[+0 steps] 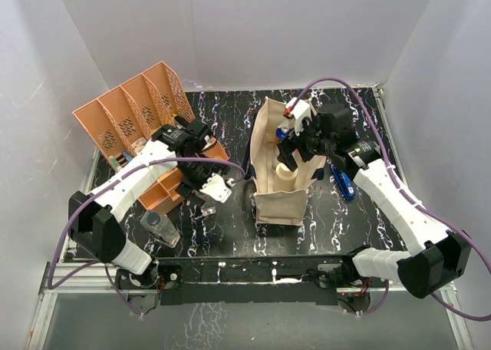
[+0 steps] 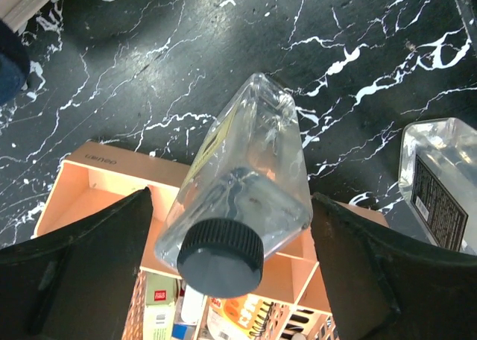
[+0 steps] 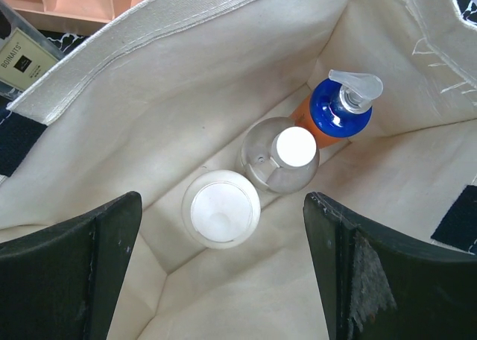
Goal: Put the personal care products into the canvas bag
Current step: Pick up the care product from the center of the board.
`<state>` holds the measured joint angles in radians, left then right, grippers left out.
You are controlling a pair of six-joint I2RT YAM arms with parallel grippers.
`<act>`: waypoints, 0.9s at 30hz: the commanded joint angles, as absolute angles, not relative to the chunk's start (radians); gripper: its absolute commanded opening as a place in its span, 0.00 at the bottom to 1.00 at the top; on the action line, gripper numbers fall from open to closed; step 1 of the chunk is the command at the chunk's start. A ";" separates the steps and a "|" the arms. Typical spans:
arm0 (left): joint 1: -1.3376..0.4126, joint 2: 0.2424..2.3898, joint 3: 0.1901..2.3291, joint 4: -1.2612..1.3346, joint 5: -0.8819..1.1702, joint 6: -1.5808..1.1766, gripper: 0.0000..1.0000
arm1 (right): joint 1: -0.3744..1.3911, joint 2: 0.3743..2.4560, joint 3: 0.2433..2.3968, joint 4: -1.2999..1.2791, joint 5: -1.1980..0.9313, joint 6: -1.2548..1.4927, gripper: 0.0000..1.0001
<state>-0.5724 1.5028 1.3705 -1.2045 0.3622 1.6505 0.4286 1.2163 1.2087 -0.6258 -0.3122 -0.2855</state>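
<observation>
**Clear dark-capped bottle (image 2: 246,176) between the left gripper's open fingers**

It sits tilted between the fingers (image 2: 89,265), which are closing on its two flanks, with the cap nearest the wrist. Beneath it are the orange tray (image 2: 97,183) rim and the black marbled table (image 2: 149,57). A second clear bottle (image 1: 159,227) lies nearer and to the left. To the right stands the canvas bag (image 3: 149,109), holding a cream cylinder (image 3: 221,209), a white-capped bottle (image 3: 279,155) and a blue pump bottle (image 3: 339,105). The right gripper (image 3: 222,198) hangs over the bag's mouth, fingers spread and empty.

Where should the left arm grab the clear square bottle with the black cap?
Grip the clear square bottle on its two flat side walls below the shoulder, coming from the cap end with the left fingers either side. The flat walls should suit them; the round black cap is narrower.
</observation>
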 commanded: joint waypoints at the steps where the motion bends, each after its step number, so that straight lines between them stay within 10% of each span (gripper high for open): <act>1: -0.589 1.526 1.375 -1.242 0.397 1.616 0.76 | 0.416 1.184 1.235 -0.579 -0.305 -0.273 0.93; 21: -0.598 1.535 1.619 -1.227 0.531 1.061 0.00 | 0.367 1.159 1.241 -0.609 -0.339 -0.255 0.93; 27: -0.599 1.455 1.712 -1.212 0.511 0.902 0.00 | 0.365 1.137 1.266 -0.660 -0.367 -0.288 0.93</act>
<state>-0.5949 1.5719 1.6180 -1.2121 0.4549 1.0618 0.3683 1.1824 1.2083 -0.6464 -0.3325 -0.2630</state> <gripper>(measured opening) 0.474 0.929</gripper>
